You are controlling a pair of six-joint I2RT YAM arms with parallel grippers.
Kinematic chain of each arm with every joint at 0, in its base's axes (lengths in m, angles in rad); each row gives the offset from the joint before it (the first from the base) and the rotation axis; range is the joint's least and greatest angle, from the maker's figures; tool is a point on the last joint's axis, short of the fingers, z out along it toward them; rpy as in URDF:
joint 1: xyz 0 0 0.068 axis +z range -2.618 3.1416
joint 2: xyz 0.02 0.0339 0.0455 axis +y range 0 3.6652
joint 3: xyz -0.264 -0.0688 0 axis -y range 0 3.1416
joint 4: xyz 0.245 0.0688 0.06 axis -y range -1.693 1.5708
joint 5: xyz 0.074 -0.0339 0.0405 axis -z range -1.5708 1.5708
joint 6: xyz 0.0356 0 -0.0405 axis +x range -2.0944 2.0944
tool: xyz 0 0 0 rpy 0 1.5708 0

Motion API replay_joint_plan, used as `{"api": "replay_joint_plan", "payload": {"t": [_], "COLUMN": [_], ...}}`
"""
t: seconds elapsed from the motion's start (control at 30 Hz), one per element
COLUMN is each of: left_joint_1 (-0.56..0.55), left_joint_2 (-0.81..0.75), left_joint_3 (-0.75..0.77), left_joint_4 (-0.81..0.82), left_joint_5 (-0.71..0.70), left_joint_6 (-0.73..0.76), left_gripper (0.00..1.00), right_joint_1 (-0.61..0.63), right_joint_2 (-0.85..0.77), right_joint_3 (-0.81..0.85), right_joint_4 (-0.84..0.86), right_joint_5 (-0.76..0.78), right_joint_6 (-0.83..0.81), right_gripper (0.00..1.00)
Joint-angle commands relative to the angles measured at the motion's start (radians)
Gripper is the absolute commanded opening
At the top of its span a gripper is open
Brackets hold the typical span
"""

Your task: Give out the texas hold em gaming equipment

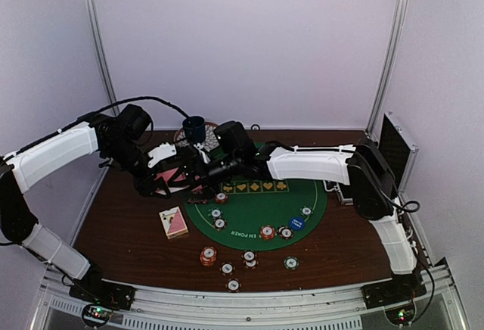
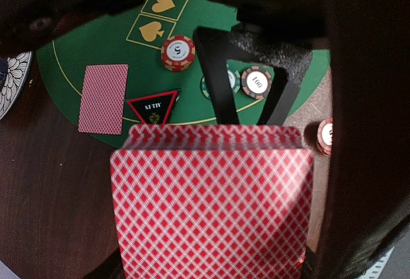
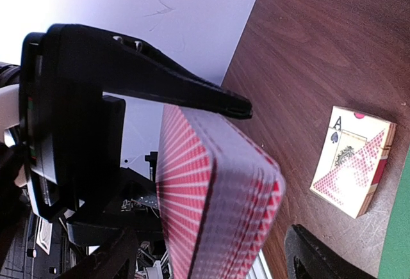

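Note:
My left gripper [image 1: 175, 172] is shut on a deck of pink-backed cards [image 2: 211, 202] and holds it above the mat's left edge. The deck hides most of its fingers in the left wrist view. My right gripper [image 3: 274, 171] is open and straddles the deck's far end [image 3: 218, 196]. Its fingers stand on either side of the deck. One pink-backed card [image 2: 102, 98] lies face down on the green mat [image 2: 96, 42]. Beside it are the red-rimmed black triangle [image 2: 154, 106] and a red chip [image 2: 177, 52].
A card box [image 1: 173, 222] lies on the brown table to the left of the mat. Several chips [image 1: 208, 255] and a blue button [image 1: 296, 223] are spread over the mat's near half and the table in front of it. A dark blue mug [image 1: 193, 128] stands behind the grippers. An open case [image 1: 397, 148] stands at the right edge.

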Motion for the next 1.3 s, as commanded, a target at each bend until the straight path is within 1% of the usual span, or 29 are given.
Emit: {"api": "replay_joint_plan", "payload": {"t": [0.0, 0.3, 0.37, 0.6, 0.83, 1.0, 1.27], "left_joint_1": [-0.001, -0.003, -0.002, -0.002, -0.002, -0.002, -0.002], "left_joint_2": [0.001, -0.009, -0.012, -0.014, -0.017, -0.02, -0.021], "left_joint_3": [0.036, 0.027, 0.027, 0.03, 0.031, 0.03, 0.023], "left_joint_4": [0.027, 0.022, 0.022, 0.014, 0.015, 0.014, 0.014], "left_joint_5": [0.043, 0.048, 0.051, 0.052, 0.046, 0.041, 0.034], "left_joint_6": [0.003, 0.006, 0.006, 0.008, 0.01, 0.014, 0.017], "left_gripper": [0.02, 0.02, 0.01, 0.01, 0.01, 0.0, 0.0], "right_joint_1": [0.006, -0.013, -0.02, -0.034, -0.066, -0.071, -0.081], "right_joint_2": [0.044, 0.07, 0.078, 0.079, 0.038, 0.008, -0.052], "right_joint_3": [0.066, 0.054, 0.045, 0.023, -0.056, -0.069, -0.112], "right_joint_4": [0.028, 0.087, 0.116, 0.113, 0.067, -0.012, -0.01], "right_joint_5": [-0.019, 0.01, 0.015, 0.023, 0.038, 0.047, 0.042], "right_joint_6": [0.033, 0.08, 0.107, 0.117, 0.07, 0.006, -0.003], "right_gripper": [0.82, 0.8, 0.78, 0.71, 0.64, 0.6, 0.52]}}
